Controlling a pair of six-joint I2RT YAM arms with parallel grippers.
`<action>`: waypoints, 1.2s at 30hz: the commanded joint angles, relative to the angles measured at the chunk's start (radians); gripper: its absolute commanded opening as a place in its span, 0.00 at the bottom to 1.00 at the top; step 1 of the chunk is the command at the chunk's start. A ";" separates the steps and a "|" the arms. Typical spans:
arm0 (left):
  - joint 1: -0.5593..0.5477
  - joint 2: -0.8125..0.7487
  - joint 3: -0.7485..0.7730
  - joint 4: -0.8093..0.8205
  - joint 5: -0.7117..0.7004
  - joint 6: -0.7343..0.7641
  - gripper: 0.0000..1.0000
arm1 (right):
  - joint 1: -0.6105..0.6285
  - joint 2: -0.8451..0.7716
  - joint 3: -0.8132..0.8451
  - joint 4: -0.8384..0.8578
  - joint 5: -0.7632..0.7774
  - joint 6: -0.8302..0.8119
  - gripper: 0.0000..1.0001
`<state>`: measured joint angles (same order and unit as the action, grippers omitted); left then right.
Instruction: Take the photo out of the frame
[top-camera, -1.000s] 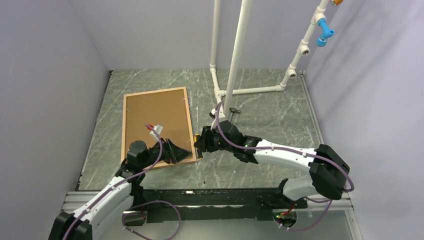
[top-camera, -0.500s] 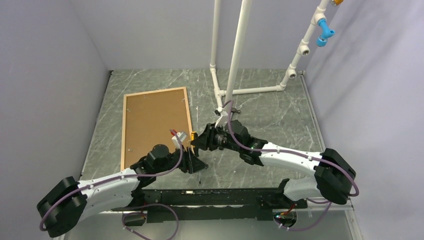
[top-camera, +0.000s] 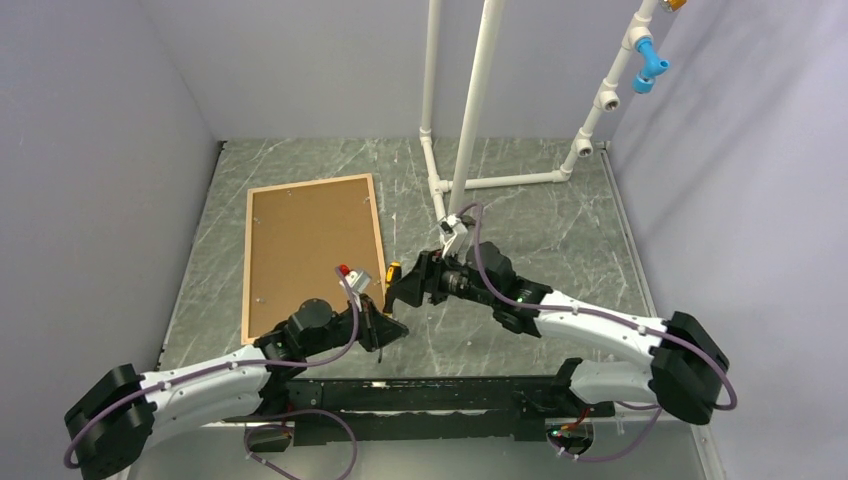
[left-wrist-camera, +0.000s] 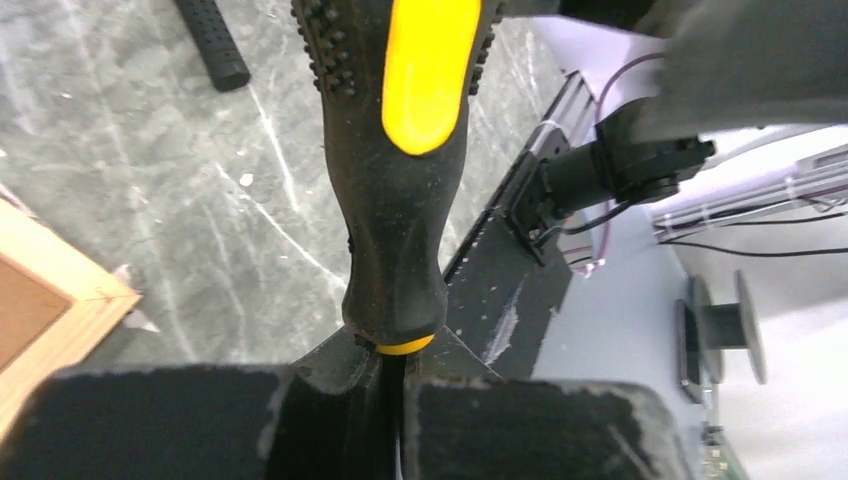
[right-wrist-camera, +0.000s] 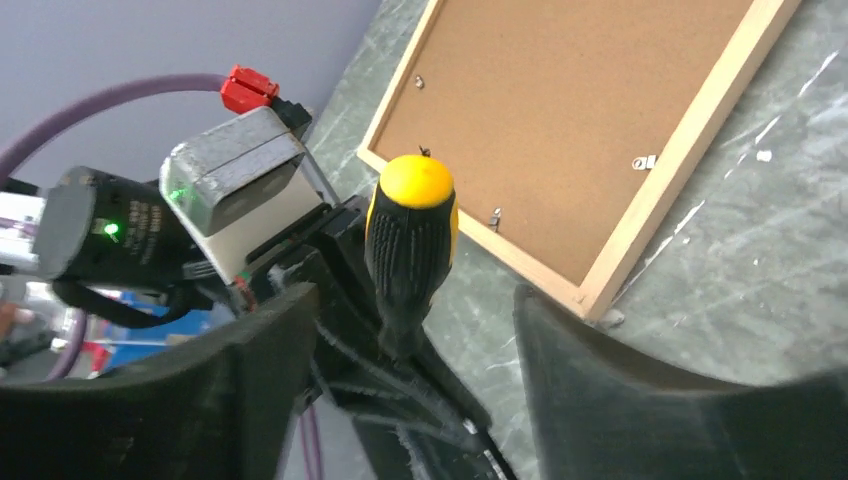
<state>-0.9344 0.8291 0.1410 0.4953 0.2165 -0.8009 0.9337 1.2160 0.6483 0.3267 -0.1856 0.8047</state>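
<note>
Left tool (left-wrist-camera: 392, 380) is pinching the screwdriver (left-wrist-camera: 400, 200), right tool (right-wrist-camera: 415, 300) spread around its handle; frame (top-camera: 310, 183) is lying upper left, nearer left arm.

screwdriver (right-wrist-camera: 410, 240) upright | right fingers (right-wrist-camera: 250, 400) spread | frame (right-wrist-camera: 693, 150) backing up

The left arm (top-camera: 200, 375) stretches low toward the right, the left gripper (top-camera: 383, 325) with fingers (left-wrist-camera: 520, 430) clamped on a screwdriver (right-wrist-camera: 412, 240) at its base; the right arm (top-camera: 590, 320) reaches leftward to meet it, the right gripper (top-camera: 393, 292) with fingers (right-wrist-camera: 640, 390) spread wide either side of the handle.
</note>
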 joint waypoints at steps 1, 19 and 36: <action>0.012 -0.068 0.048 -0.095 0.024 0.156 0.00 | -0.032 -0.128 0.059 -0.214 -0.070 -0.225 0.93; 0.012 0.077 0.120 -0.043 0.326 0.432 0.00 | -0.181 0.117 0.349 -0.795 -0.683 -0.413 0.90; 0.011 0.164 0.178 -0.116 0.376 0.506 0.00 | -0.178 0.221 0.400 -0.831 -0.688 -0.430 0.77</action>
<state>-0.9234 0.9852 0.2646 0.3656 0.5510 -0.3389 0.7544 1.4490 1.0119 -0.4862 -0.8513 0.3897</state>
